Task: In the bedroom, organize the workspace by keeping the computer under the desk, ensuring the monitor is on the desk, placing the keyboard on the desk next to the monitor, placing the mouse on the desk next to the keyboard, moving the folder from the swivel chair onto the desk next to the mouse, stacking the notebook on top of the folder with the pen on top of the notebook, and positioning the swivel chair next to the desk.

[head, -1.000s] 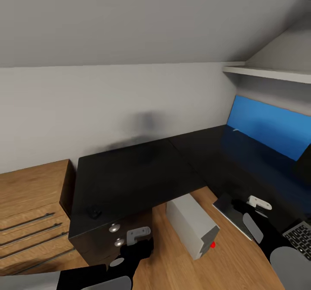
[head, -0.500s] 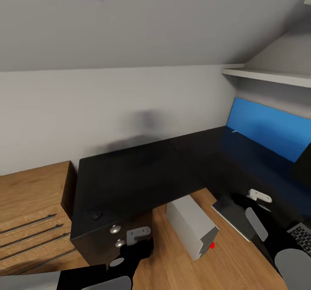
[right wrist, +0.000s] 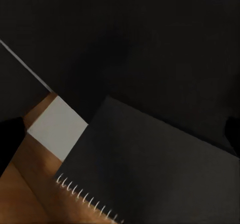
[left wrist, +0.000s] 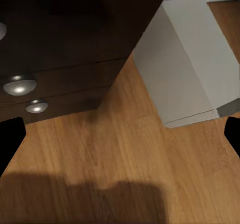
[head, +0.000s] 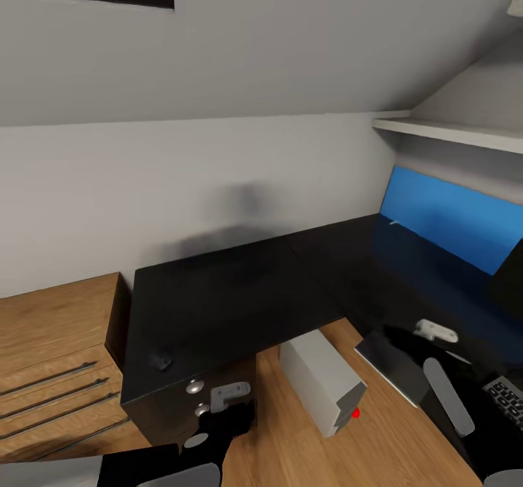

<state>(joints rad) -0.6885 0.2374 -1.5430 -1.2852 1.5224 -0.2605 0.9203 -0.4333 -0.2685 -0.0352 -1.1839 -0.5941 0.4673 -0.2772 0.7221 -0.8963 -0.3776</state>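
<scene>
The notebook (right wrist: pixel 150 169), thin, dark grey and spiral-bound along one edge, lies on the glossy black worktop (head: pixel 240 291) at its front edge under the right claw (head: pixel 434 331), whose jaws stand apart with nothing between them. The left claw (head: pixel 231 396) hangs released before the silver drawer knobs (left wrist: pixel 20 86). The pale grey computer (head: pixel 323 378) stands on the wood floor (left wrist: pixel 125 154) at the worktop's inner corner, and a small black mouse (head: pixel 160 361) sits near the worktop's left front.

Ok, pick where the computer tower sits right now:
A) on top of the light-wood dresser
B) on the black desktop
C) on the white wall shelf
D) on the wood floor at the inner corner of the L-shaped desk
D: the computer tower stands on the wood floor, tucked against the inner corner of the desk.
</scene>
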